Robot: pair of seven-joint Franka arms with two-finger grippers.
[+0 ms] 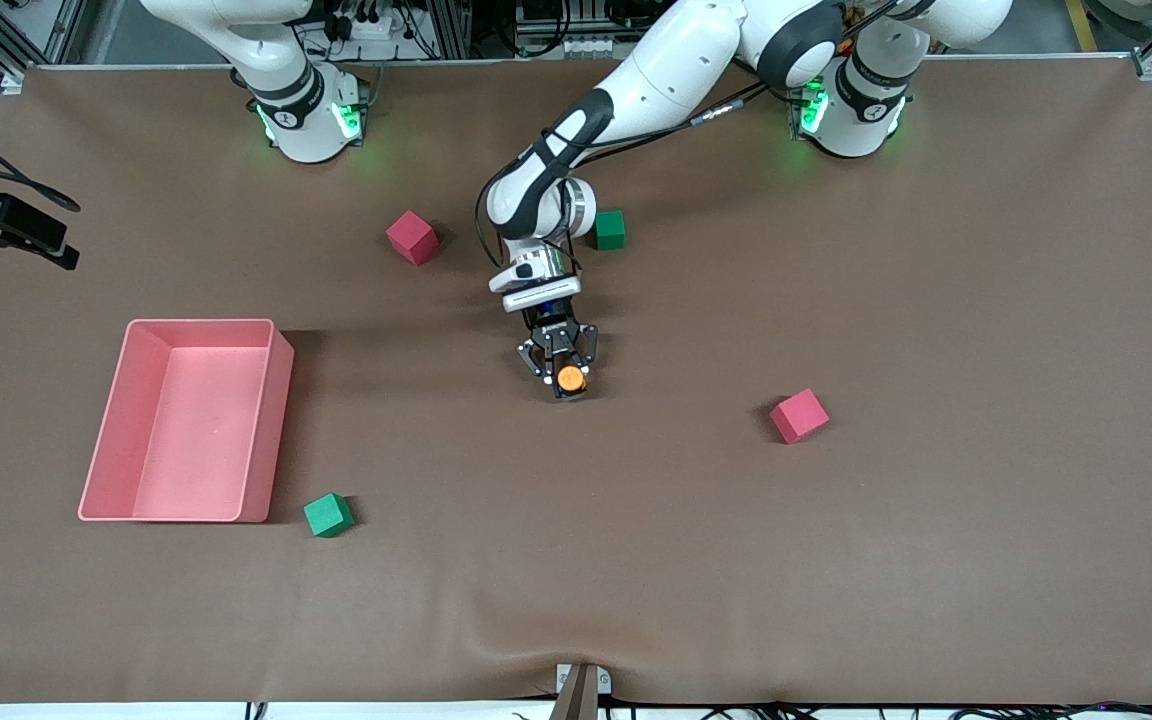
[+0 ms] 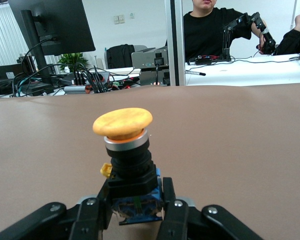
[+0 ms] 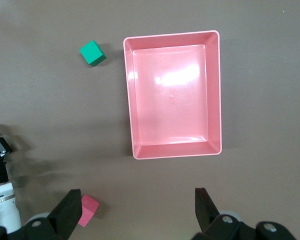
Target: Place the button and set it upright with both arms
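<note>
The button (image 1: 570, 378) has a round orange cap on a black body and sits near the table's middle. My left gripper (image 1: 560, 366) is low over the table and shut on the button's lower body. In the left wrist view the button (image 2: 123, 123) stands upright with its cap on top, and the left gripper (image 2: 135, 202) clamps its black and blue base from both sides. I cannot tell whether its base touches the table. My right gripper (image 3: 137, 200) is open and empty, held high over the table beside the pink tray (image 3: 172, 36). The right arm waits, its hand at the left edge of the front view.
The pink tray (image 1: 201, 324) lies toward the right arm's end. A green cube (image 1: 328, 515) sits by its corner nearest the front camera. A red cube (image 1: 412, 237) and a green cube (image 1: 610, 229) lie near the left arm's wrist. Another red cube (image 1: 799, 415) lies toward the left arm's end.
</note>
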